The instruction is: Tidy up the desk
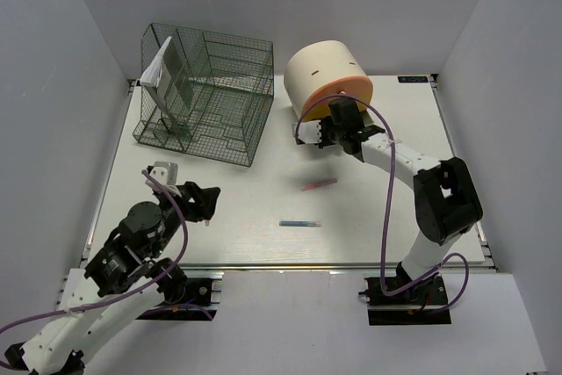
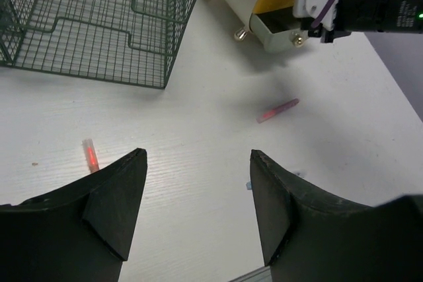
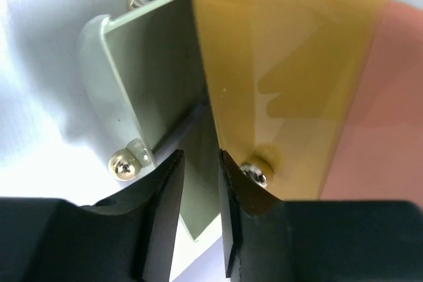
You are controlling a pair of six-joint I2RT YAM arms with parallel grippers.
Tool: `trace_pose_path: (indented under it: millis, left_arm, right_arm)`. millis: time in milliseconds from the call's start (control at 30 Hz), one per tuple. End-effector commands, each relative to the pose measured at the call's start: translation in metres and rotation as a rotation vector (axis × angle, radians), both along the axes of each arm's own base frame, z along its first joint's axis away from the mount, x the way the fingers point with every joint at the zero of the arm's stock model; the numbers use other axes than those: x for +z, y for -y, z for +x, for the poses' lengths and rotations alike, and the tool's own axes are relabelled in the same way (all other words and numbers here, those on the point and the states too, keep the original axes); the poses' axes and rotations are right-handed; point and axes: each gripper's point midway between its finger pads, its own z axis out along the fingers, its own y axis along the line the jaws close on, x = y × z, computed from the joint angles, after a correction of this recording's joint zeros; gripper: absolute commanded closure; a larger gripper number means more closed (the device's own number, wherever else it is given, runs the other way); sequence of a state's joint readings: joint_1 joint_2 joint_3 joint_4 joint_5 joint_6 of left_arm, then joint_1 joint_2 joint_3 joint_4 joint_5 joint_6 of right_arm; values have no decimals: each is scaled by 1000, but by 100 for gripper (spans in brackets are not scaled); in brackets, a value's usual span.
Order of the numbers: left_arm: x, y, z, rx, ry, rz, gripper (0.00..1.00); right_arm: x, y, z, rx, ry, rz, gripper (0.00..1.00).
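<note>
The white desk carries a pink pen and a blue pen near its middle. A small red capped piece lies just in front of my left gripper. My left gripper hovers open and empty over the desk's near left part; the left wrist view shows bare desk between its fingers. My right gripper is at the front of the cream drawer unit. In the right wrist view its fingers are closing on the edge of a pulled-out grey-green drawer.
A dark green wire rack holding a white paper stands at the back left. The drawer unit's orange-yellow front fills the right part of the right wrist view. The pink pen lies between the two grippers. A silver rail runs along the near edge.
</note>
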State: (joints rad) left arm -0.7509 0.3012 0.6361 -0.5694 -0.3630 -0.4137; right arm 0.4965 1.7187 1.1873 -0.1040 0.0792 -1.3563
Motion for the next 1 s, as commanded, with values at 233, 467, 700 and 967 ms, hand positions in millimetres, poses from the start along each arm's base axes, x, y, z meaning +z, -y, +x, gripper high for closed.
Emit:
trace_pose_path:
  millis: [233, 467, 700, 967]
  left_arm:
    - [-68, -3, 25, 167, -310, 237, 79]
    - [-131, 6, 42, 192, -574, 456, 65]
    - [-175, -14, 47, 245, -733, 456, 30]
    - [-203, -30, 61, 261, -826, 440, 40]
  right_arm:
    - [107, -30, -96, -320, -404, 971, 100]
    - [92, -50, -204, -29, -847, 1036, 60]
    - [108, -30, -209, 33, -811, 1080, 31]
    - [111, -17, -205, 29, -805, 1099, 31]
